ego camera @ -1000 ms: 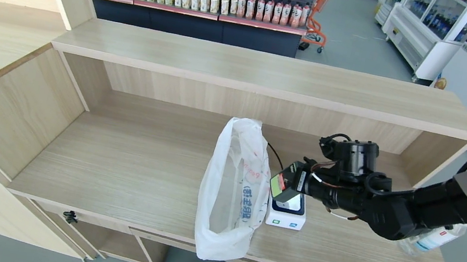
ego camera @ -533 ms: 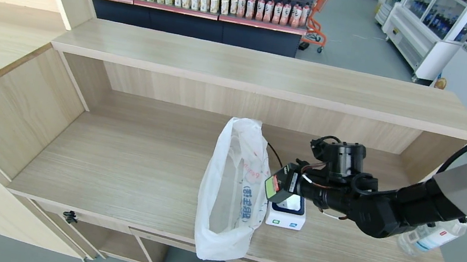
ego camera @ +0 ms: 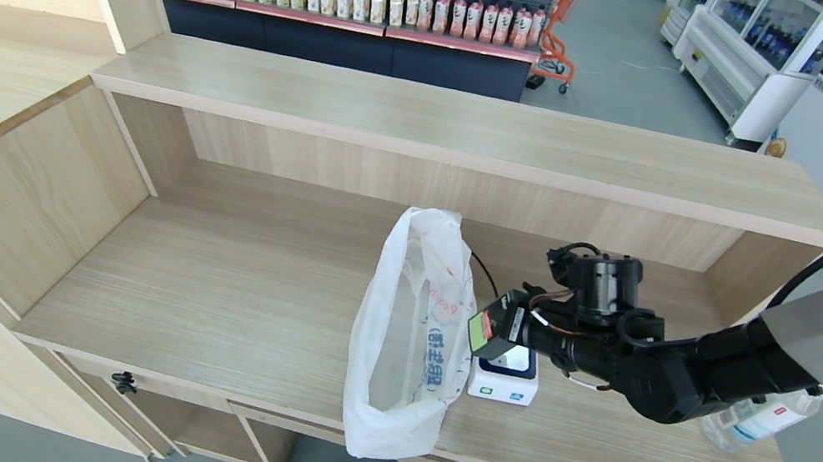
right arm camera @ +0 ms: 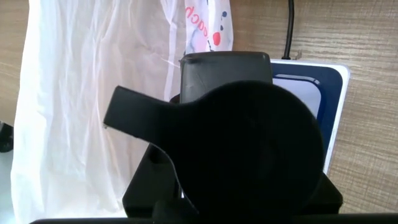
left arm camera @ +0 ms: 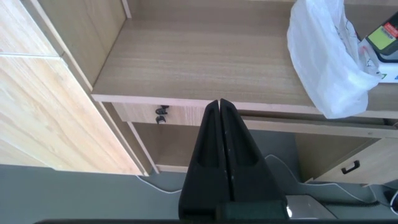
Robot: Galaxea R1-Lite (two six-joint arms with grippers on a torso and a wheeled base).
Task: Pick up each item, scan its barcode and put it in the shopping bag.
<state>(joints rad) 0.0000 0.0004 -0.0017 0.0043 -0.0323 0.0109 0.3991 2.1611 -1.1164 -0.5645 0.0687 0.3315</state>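
Observation:
A white plastic shopping bag (ego camera: 405, 340) stands open at the counter's front edge. Just right of it sits the white and blue scanner (ego camera: 505, 376). My right gripper (ego camera: 503, 325) hovers over the scanner, shut on a small dark box with a green and red face (ego camera: 481, 330) that nearly touches the bag's side. In the right wrist view the bag (right arm camera: 87, 106) and the scanner (right arm camera: 320, 102) lie behind the held box (right arm camera: 225, 68). My left gripper (left arm camera: 219, 106) is shut and empty, raised in front of the counter, with the bag (left arm camera: 323, 59) farther off.
A clear bottle with a white label (ego camera: 761, 420) stands at the counter's right end, partly behind my right arm. The wooden counter (ego camera: 224, 283) has a raised back wall and a left side wall. A black cable (ego camera: 483, 271) runs back from the scanner.
My right arm has shifted a little to the left with the box, bringing it closer to the bag. Bag, scanner and bottle have not moved.

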